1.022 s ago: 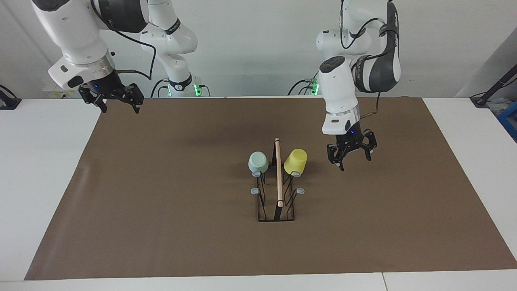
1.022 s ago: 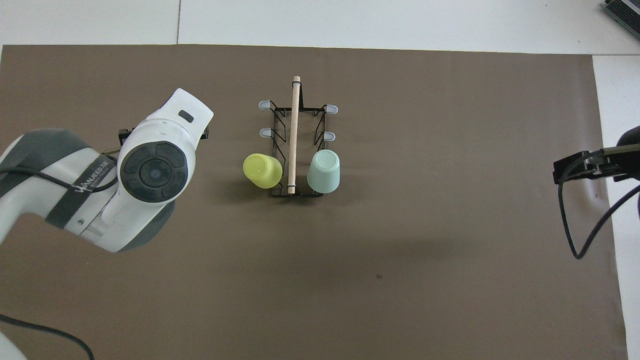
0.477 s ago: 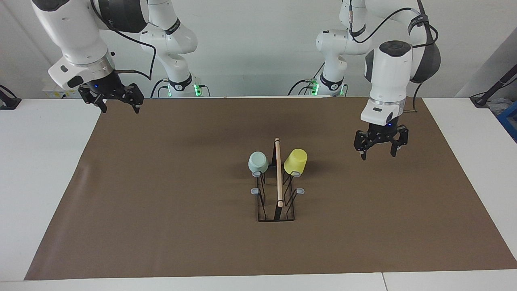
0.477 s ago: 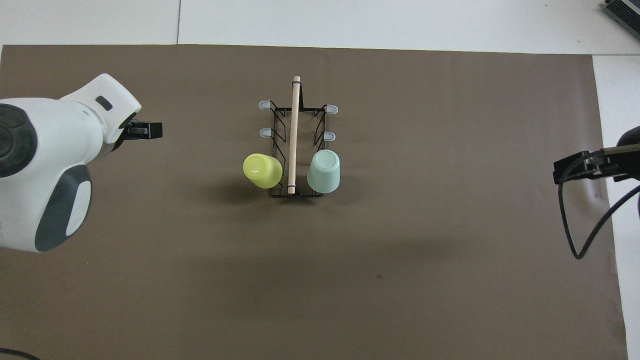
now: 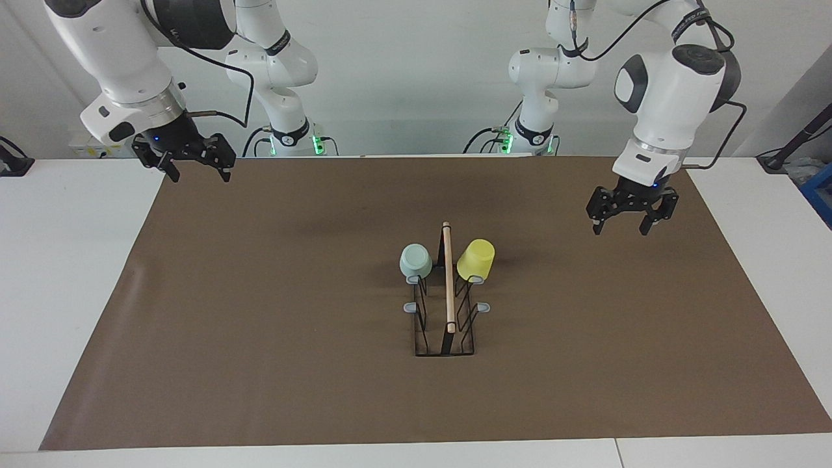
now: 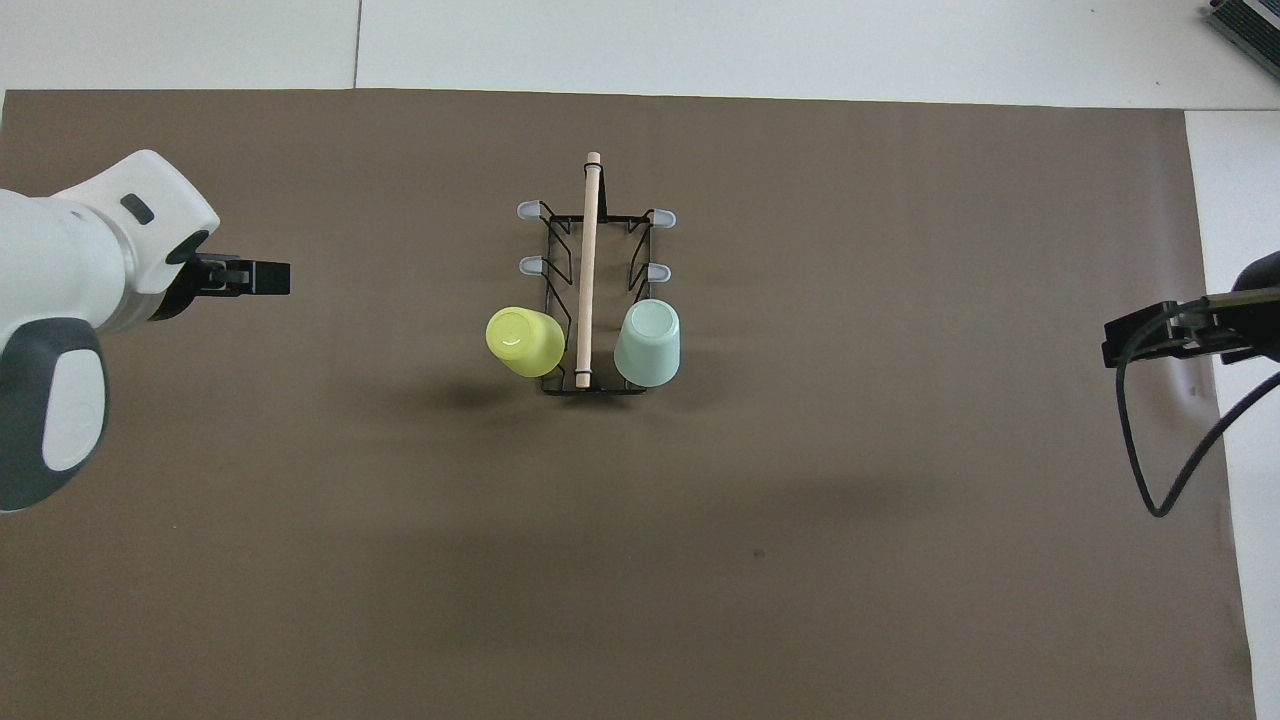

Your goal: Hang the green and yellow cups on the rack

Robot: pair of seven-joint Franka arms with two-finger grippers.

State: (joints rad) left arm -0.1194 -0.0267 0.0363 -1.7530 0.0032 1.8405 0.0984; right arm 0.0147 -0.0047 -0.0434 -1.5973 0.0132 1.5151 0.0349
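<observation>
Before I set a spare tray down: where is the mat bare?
Bare mat flanks the rack toward both arms' ends, and between rack and robots. Crowded only at the rack's robot end, where the green cup and yellow cup hang.

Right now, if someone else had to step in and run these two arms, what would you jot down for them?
Left tool: open, empty, up in the air over the brown mat toward the left arm's end of the table.
Right tool: open, empty, waiting over the mat's edge at the right arm's end.
Rack: mid-mat. The yellow cup and the mint green cup each hang upside down on a peg at the rack's end nearer the robots, one on each side of the wooden rod.
Done: both cups are hung.
Left: nothing on the rack; the other four pegs are bare.
</observation>
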